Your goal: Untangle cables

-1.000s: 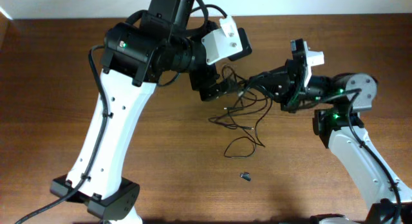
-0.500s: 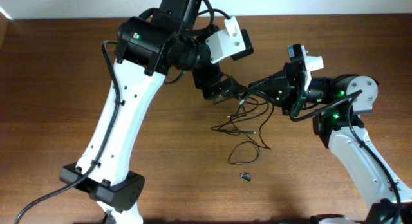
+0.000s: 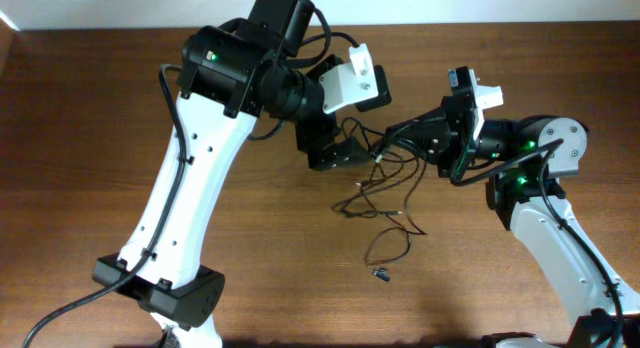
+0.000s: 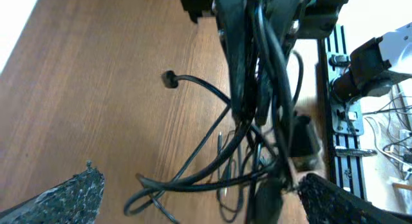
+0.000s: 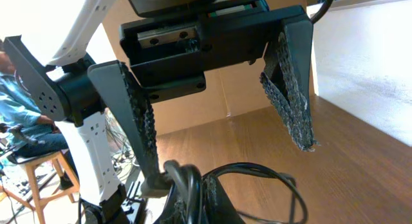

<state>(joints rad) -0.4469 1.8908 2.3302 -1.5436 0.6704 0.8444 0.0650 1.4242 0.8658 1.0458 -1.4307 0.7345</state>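
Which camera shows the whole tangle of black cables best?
The overhead view: all the cables show at once, over the table. The left wrist view shows only blurry close strands; the right wrist view shows just a loop.

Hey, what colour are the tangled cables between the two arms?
Black. The cables show best in the left wrist view, against the brown table.

We see a brown wooden bench (image 3: 80, 138) filling the frame. Loose loops of the cables (image 3: 375, 210) lie at its centre, with a small dark piece (image 3: 382, 274) just below them.
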